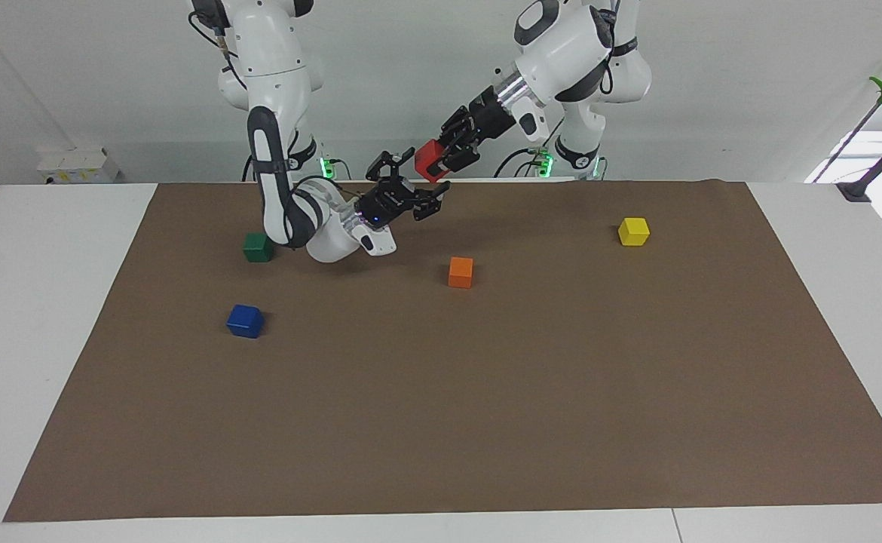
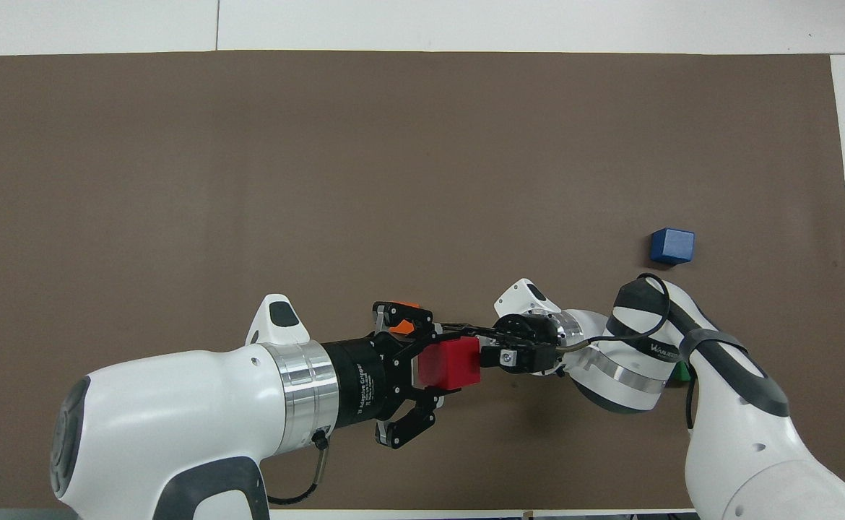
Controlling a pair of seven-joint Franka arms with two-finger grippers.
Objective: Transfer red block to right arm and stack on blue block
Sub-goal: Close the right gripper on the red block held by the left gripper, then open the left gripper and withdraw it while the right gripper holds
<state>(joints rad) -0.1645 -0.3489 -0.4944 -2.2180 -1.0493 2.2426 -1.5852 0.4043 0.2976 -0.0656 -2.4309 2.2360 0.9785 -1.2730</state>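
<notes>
Left tool (image 1: 441,157) grips red block (image 1: 427,160); right tool (image 1: 418,197) gapes beside it.

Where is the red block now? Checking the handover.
Red block is in the air in the left gripper, over the mat's robot-side edge, the open right gripper alongside.

Five cubes, two arms, one mat

One red cube (image 1: 429,160), one blue (image 1: 245,321), one green (image 1: 257,246), one orange (image 1: 460,272) and one yellow (image 1: 633,231); two white arms, each with one black hand; one brown mat (image 1: 486,407) on one white worktop (image 1: 41,302).
</notes>
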